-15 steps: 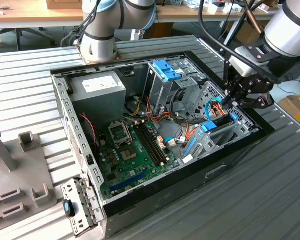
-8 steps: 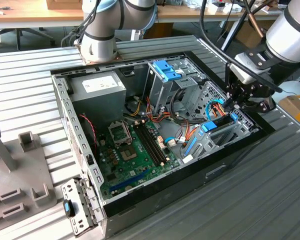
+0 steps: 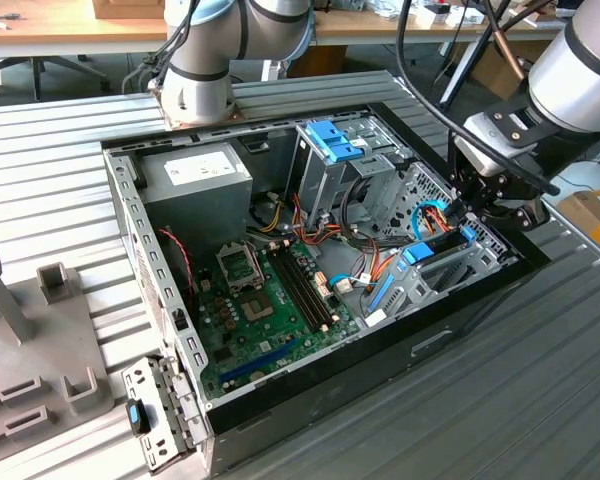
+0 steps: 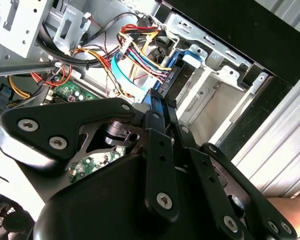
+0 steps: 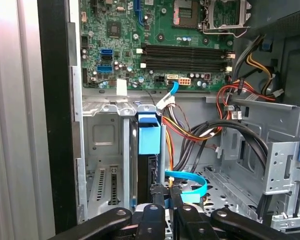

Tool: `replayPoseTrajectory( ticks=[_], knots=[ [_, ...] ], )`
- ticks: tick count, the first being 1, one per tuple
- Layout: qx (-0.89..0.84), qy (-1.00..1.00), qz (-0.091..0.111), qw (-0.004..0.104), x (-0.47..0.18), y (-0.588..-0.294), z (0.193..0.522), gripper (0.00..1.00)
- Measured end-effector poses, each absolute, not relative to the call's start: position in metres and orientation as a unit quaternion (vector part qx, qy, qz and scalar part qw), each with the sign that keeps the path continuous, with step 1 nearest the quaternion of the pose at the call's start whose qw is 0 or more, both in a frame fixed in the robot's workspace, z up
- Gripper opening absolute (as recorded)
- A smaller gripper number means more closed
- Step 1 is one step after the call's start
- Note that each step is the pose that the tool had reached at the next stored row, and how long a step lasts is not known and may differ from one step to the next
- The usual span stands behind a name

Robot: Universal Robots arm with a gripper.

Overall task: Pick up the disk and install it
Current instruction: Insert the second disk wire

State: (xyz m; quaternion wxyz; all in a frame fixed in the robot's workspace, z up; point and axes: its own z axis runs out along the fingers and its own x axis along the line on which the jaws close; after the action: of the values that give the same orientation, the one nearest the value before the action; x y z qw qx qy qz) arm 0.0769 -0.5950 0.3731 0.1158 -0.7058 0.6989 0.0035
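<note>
Here the black two-fingered gripper (image 3: pixel 468 222) pinches the grey-metal disk with its light-blue carrier rail (image 5: pixel 149 150). The disk stands on edge in the silver drive bay (image 5: pixel 102 150).

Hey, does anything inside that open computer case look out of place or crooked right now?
Nothing is spilled or broken. The disk stands on edge in the drive bay, with the gripper shut on its end. A loose side bracket lies outside the case.

Bright, even daylight fills all views. The computer case (image 3: pixel 280 250) interior sits in soft shadow. The near gripper (image 4: pixel 157 112) linkage looks dark and slightly blurred.
</note>
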Motion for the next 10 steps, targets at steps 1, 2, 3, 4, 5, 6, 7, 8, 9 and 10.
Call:
replayPoseTrajectory(
  ticks=[1, 2, 3, 4, 5, 6, 7, 8, 9, 10],
  knots=[
    [-0.706, 0.699, 0.003, 0.118, 0.0765, -0.5952, 0.3729, 0.16],
    [-0.706, 0.698, 0.002, 0.119, 0.076, -0.5961, 0.3723, 0.16],
    [-0.706, 0.698, 0.001, 0.12, 0.0757, -0.5966, 0.3718, 0.16],
    [-0.706, 0.698, 0.0, 0.121, 0.0753, -0.5967, 0.3715, 0.16],
    [-0.706, 0.698, 0.0, 0.121, 0.0752, -0.5967, 0.3716, 0.16],
    [-0.706, 0.698, 0.0, 0.121, 0.0752, -0.5967, 0.3716, 0.16],
    [-0.706, 0.698, 0.0, 0.121, 0.0752, -0.5968, 0.3716, 0.16],
    [-0.706, 0.698, 0.0, 0.121, 0.0752, -0.5968, 0.3713, 0.16],
    [-0.706, 0.698, 0.0, 0.121, 0.0751, -0.5968, 0.3694, 0.16],
    [-0.706, 0.698, 0.0, 0.121, 0.075, -0.5967, 0.3672, 0.16]
  ],
)
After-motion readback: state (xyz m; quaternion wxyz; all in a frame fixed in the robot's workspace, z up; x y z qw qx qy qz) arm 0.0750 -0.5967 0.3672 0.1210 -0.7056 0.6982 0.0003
